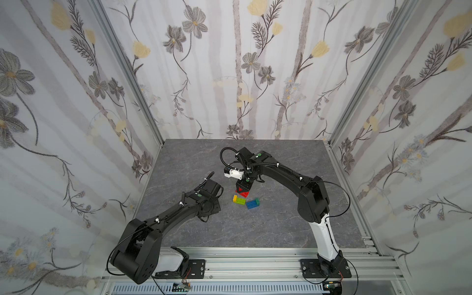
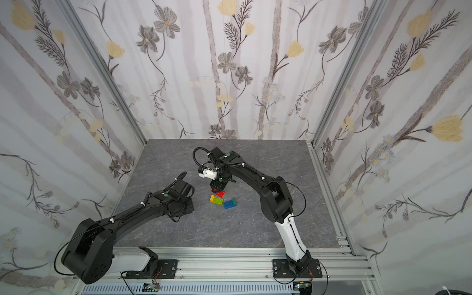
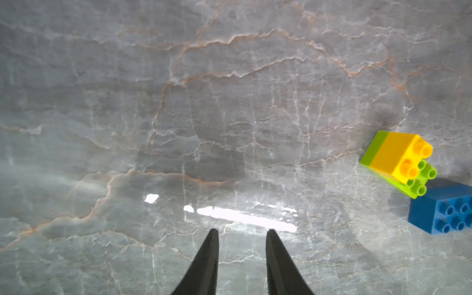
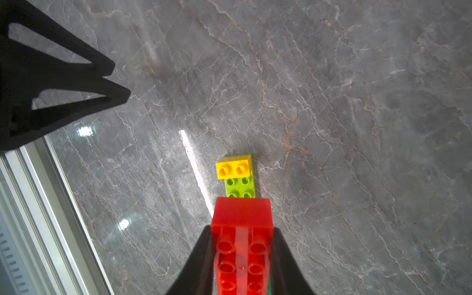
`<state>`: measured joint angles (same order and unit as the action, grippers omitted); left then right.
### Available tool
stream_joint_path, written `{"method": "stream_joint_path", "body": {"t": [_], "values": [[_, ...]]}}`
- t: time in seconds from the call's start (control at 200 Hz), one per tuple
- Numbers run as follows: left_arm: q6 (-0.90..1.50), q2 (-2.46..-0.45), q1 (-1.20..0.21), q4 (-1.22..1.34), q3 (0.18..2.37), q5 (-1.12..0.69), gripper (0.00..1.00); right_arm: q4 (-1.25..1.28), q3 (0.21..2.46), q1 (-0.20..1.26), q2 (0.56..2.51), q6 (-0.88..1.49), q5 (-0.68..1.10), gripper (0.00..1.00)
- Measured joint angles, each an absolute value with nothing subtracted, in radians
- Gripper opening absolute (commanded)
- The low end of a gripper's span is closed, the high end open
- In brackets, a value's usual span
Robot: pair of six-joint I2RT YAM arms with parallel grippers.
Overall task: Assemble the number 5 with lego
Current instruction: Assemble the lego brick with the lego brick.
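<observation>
Rail [image 1: 255, 265] nearest, both arm bases bolted to it. Grey marble table [image 1: 281, 224] beyond.

Left arm reaches in low from the near left. Left gripper [image 3: 241, 231]: fingers a narrow gap apart, nothing between them, bare table ahead. It sits well apart from the bricks, which lie off to its side.

Bricks near mid-table, in both top views. Nearest: blue brick [image 1: 251, 205], with a dark-green brick [image 1: 257, 201] joined at its right end. Just beside it to the left, lime brick [image 1: 241, 201] with the yellow brick [image 1: 235, 198] pressed on its left end; the lime's other studs are bare. Cannot tell whether lime and blue touch.

Just beyond that pair: red brick [image 4: 242, 212], clamped lengthwise between the fingers of the right gripper [image 4: 242, 228], studs toward the wrist camera. The right arm arches over from the near right and the gripper points down. The red is held clear of the table. No full 5 stands; the bricks are in three groups.

Floral walls [image 1: 229, 76] behind.
</observation>
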<state>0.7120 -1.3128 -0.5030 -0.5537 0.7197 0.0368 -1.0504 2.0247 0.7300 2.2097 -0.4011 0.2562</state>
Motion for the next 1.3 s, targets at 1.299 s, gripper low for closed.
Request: {"method": "stream_joint_path", "body": {"t": [1.299], "values": [[0.764,-1.169,-0.462,-0.572,0.575,-0.004,0.34,-1.307,2.405,0.801,2.494,-0.484,0.097,0.14]]}}
